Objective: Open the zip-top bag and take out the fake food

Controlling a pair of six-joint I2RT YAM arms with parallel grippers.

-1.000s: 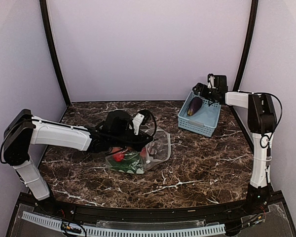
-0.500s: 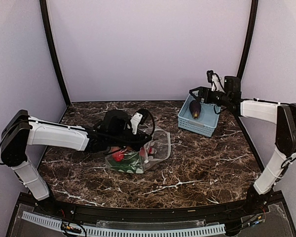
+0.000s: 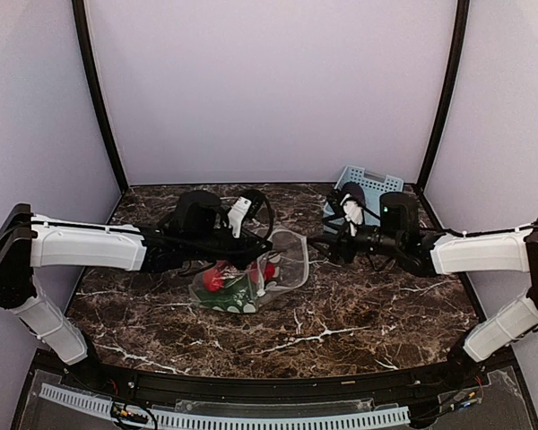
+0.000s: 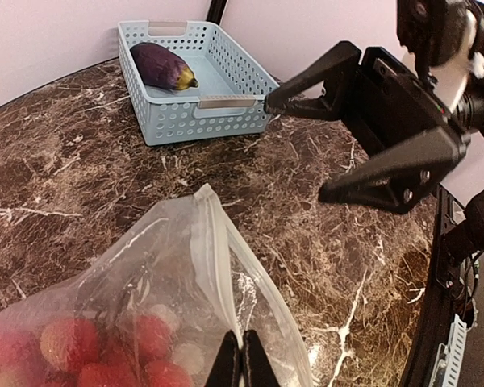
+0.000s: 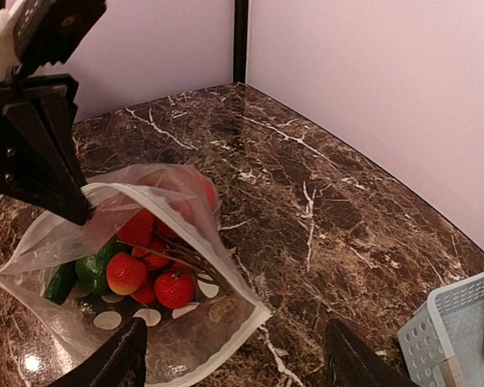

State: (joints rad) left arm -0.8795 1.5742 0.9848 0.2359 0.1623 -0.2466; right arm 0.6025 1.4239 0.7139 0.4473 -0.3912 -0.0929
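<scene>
Marble tabletop [image 4: 81, 185], left end effector [image 4: 242, 360] pinching zip-top bag [image 4: 165, 258]

The left arm [image 3: 90, 246] is stretched low toward the middle, the left gripper [image 4: 242, 360] pinched shut. The right arm [image 3: 480, 253] is extended inward (equally low), the right gripper [image 5: 234, 363] spread apart, faced toward the other.

The top view looks down from 6 o'clock over the table [image 3: 368, 305]. Close wrist views face each other, sharing the bag [image 4: 169, 266].
</scene>
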